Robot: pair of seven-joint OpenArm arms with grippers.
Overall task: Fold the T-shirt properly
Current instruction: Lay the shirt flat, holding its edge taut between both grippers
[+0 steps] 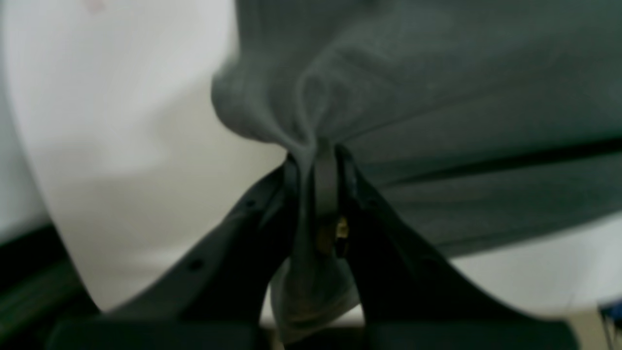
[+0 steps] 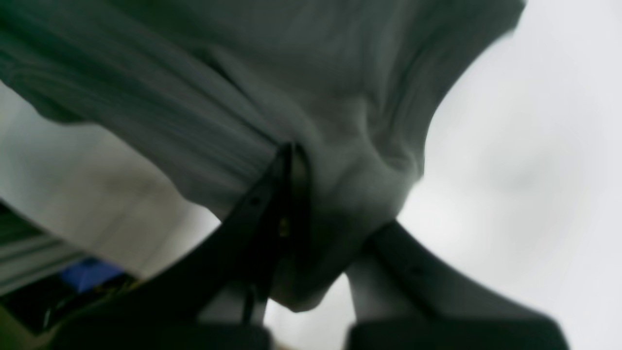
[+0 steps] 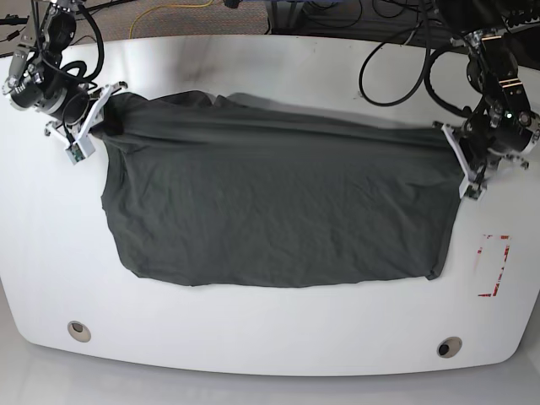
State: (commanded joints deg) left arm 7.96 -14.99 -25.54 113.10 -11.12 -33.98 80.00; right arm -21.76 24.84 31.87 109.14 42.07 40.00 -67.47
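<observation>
White table (image 3: 270, 337), red marking (image 3: 494, 266), cables (image 3: 396, 67).

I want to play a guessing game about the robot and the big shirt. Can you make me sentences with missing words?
1. The T-shirt is dark ____ in colour.
2. It lies spread on a ____ table.
3. The left pincer is shut on the ____.
4. The number of pincers holding cloth, counting the right pincer, is ____.

Missing words: grey; white; T-shirt; two
</observation>
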